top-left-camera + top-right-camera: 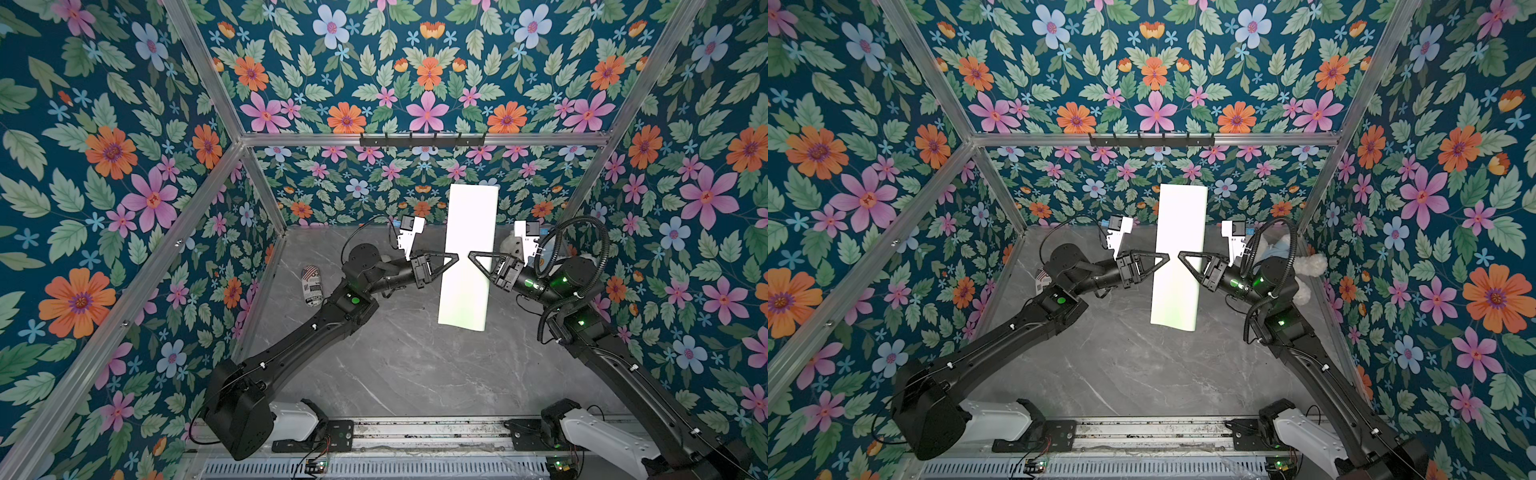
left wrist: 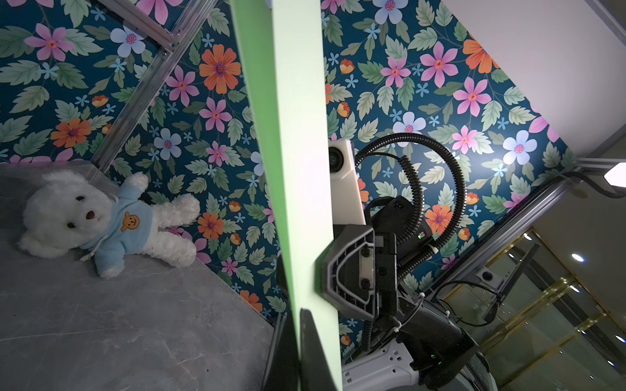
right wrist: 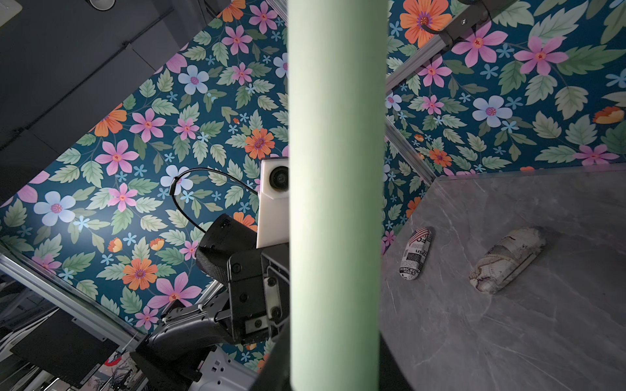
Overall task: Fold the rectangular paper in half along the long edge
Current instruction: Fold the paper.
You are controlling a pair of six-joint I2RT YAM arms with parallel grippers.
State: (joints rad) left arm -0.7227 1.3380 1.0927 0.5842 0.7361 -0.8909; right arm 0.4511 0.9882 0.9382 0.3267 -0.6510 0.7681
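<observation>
The rectangular paper (image 1: 467, 257) hangs in the air above the grey tabletop (image 1: 395, 365), bent over on itself into a long narrow strip; it shows in both top views (image 1: 1177, 257). My left gripper (image 1: 455, 257) comes in from the left and is shut on the paper's edges, which the left wrist view shows pinched between the black fingers (image 2: 315, 352) as a flat green band (image 2: 298, 135). My right gripper (image 1: 472, 254) meets it from the right. In the right wrist view the paper (image 3: 335, 203) looks rounded like a tube, with the jaws closed against both sides of that bend.
A white teddy bear (image 2: 98, 220) in a blue shirt lies at the table's far right corner (image 1: 1304, 270). A newsprint-patterned pouch (image 1: 312, 286) lies at the left, with a shell-patterned one (image 3: 508, 259) near it. A black hook rail (image 1: 422, 139) hangs on the back wall.
</observation>
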